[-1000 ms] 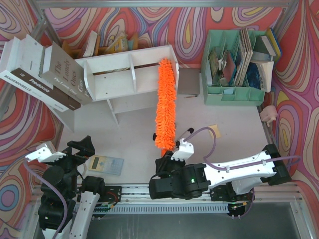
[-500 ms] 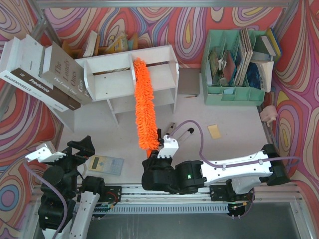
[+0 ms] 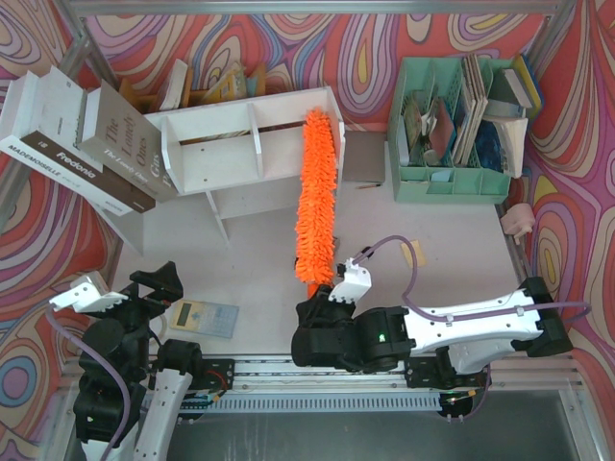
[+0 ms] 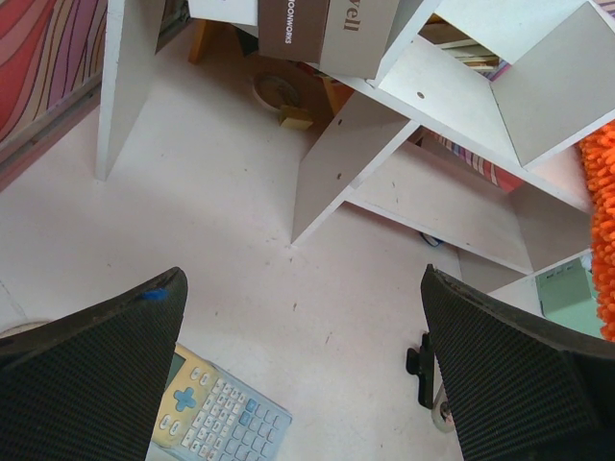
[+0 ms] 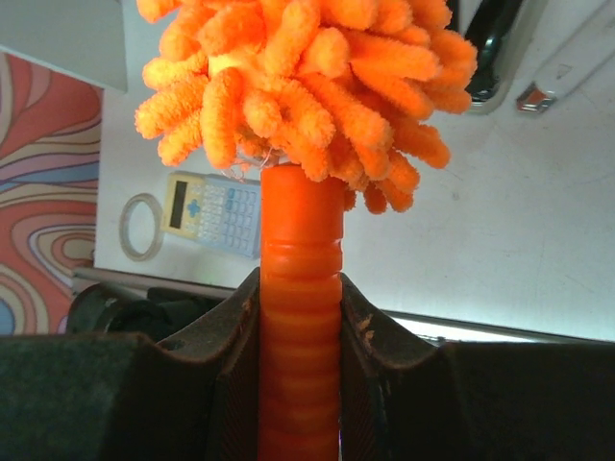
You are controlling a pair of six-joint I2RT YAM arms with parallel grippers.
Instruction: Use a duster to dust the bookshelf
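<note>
From above, my right gripper (image 3: 320,291) holds the duster (image 3: 318,192) by its near end, so the fluffy length reaches out and its tip lies on the right part of the bookshelf (image 3: 221,144). My left gripper (image 3: 123,293) hangs spread wide and empty, out of the way. Its camera shows a calculator (image 4: 219,415) below and shelf boards beyond. My right camera shows both fingers (image 5: 235,336) clamped on the ribbed handle (image 5: 300,279), just below the fluff, probably for control.

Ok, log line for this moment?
right pincer: shut on duster handle | duster tip: over bookshelf right end | left pincer: open, empty
</note>
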